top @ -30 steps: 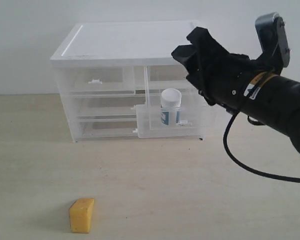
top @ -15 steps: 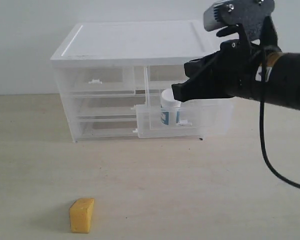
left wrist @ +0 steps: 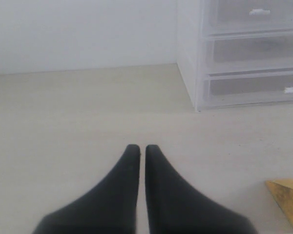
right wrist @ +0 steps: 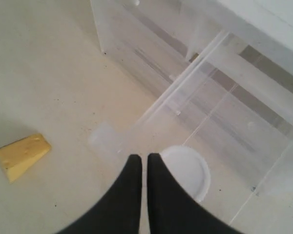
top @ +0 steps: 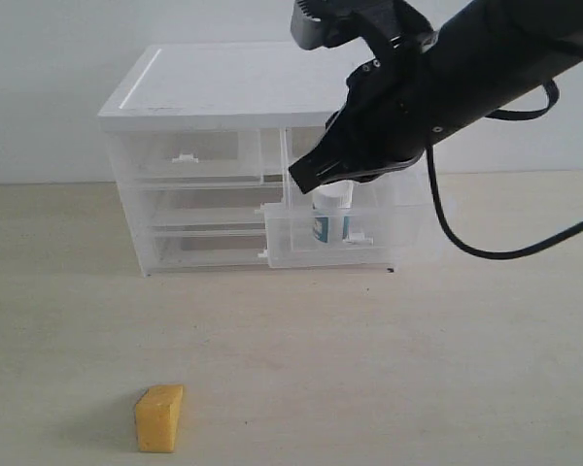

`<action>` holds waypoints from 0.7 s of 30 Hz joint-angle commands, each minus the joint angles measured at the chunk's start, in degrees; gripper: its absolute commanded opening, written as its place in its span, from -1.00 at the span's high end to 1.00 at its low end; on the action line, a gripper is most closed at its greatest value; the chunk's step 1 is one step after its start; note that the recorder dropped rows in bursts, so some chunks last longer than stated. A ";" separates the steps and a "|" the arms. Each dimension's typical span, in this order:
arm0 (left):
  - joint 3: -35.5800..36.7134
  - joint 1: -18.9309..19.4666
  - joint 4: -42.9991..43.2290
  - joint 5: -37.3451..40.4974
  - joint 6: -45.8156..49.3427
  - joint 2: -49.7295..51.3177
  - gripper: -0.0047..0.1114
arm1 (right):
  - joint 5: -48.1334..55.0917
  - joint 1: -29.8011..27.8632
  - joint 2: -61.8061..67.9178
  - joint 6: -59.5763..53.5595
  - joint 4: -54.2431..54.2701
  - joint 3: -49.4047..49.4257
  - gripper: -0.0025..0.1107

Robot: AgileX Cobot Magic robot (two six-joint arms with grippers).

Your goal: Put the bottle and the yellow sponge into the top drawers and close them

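The bottle (top: 329, 225) stands in the open right top drawer (top: 291, 241). Both the right pincer (right wrist: 144, 157) above it and the left pincer (left wrist: 138, 147) are closed, empty.

R arm swings up and in toward mid-view vs 1 s ago, now crossing the cabinet's (top: 243, 83) top-right corner. R gripper (top: 299, 179) goes from fingers spread to pressed together. Its tip now sits just over the bottle (top: 330, 228) in the pulled-out right top drawer (top: 394, 233), partly hiding the cap.
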 commanded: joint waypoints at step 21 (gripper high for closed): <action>0.18 0.21 -0.07 -0.04 -0.12 -0.20 0.85 | -1.85 -10.32 3.80 1.53 -3.61 -1.82 0.96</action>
